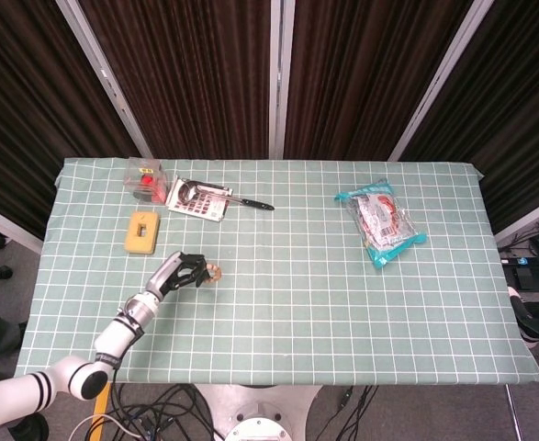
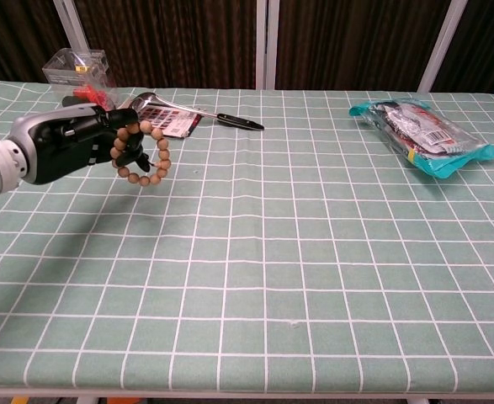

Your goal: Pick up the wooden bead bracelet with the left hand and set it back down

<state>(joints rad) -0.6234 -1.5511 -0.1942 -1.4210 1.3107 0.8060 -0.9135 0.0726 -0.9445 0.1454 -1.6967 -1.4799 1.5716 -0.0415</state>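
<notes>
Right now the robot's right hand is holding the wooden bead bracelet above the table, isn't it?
Not quite. It is the left hand that holds the wooden bead bracelet above the table, as the chest view shows. The right hand is partly in the head view, at its right edge.

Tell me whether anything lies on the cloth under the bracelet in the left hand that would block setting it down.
Nothing visible does. The left hand holds the wooden bead bracelet above bare green checked tablecloth. The nearest things, the patterned card under the metal spoon and the yellow block, lie farther back.
</notes>
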